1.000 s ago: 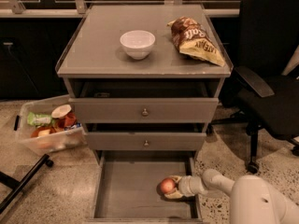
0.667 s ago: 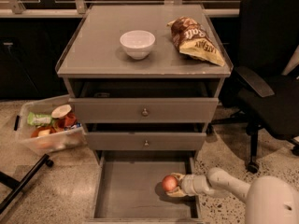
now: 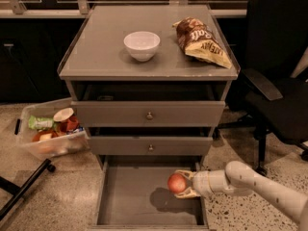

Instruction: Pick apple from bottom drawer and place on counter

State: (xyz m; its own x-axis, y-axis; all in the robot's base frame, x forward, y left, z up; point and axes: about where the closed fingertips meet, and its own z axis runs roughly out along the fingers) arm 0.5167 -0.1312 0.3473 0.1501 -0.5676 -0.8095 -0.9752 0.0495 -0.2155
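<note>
The reddish-pink apple is held in my gripper, lifted above the right side of the open bottom drawer; its shadow lies on the grey drawer floor below. My arm reaches in from the lower right. The fingers close around the apple from the right. The grey counter is the cabinet top, above the two knobbed drawer fronts.
A white bowl and a brown-and-yellow chip bag sit on the counter. A clear bin of snacks stands on the floor at left. A black office chair stands at right.
The gripper has risen with the apple, lifting it off the drawer floor; the arm has drawn back a little to the right.
</note>
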